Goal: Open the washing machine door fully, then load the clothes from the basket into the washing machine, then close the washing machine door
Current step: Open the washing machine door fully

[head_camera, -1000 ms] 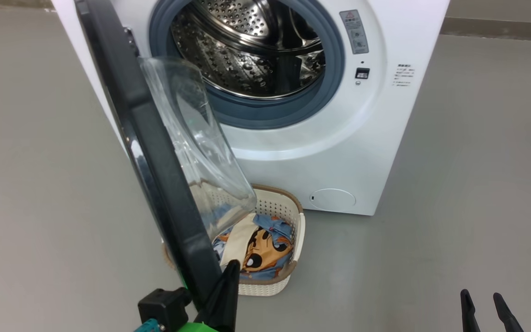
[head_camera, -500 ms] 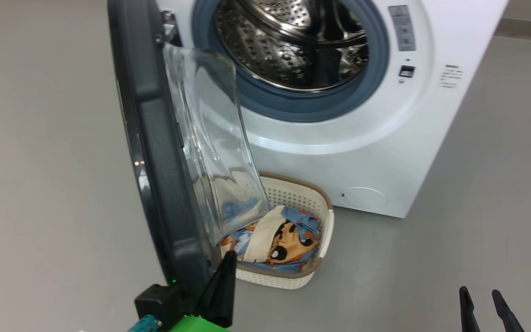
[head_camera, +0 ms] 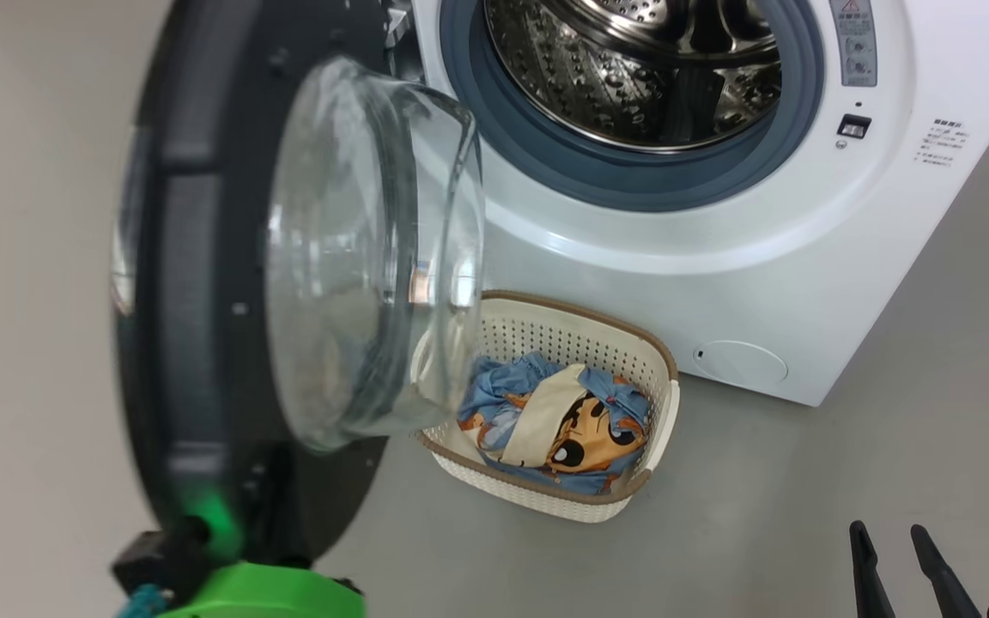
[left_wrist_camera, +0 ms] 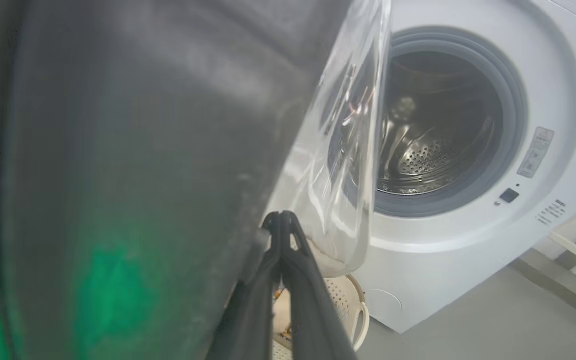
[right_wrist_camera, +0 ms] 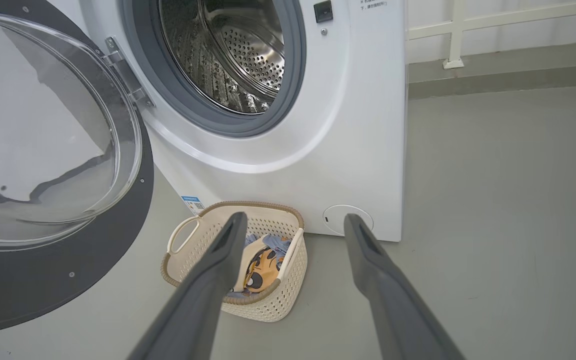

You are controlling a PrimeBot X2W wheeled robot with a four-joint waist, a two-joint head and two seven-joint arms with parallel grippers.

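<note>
The washing machine (head_camera: 718,283) stands with its steel drum (head_camera: 632,69) exposed. The washing machine door (head_camera: 177,300) hangs wide open on the left, its glass bowl (head_camera: 366,257) facing me. My left gripper (left_wrist_camera: 280,217) is shut, fingers pressed together against the door's inner rim (left_wrist_camera: 143,150) beside the glass; nothing lies between them. Its green mount (head_camera: 263,592) shows below the door. The basket (head_camera: 546,335) sits on the floor before the machine, holding the clothes (head_camera: 563,421). My right gripper (right_wrist_camera: 294,219) is open and empty, well back from the basket (right_wrist_camera: 278,295).
Grey floor (head_camera: 803,515) spreads around the machine. A metal hinge (right_wrist_camera: 128,75) joins door and machine. A round cover (head_camera: 739,360) sits low on the machine's front. A white railing post (right_wrist_camera: 453,40) and a step run behind at the right.
The door has swung further open to the left, with its glass bowl now turned toward me. The head camera has shifted too. My left fingers have moved with the door; the right gripper is unchanged.
</note>
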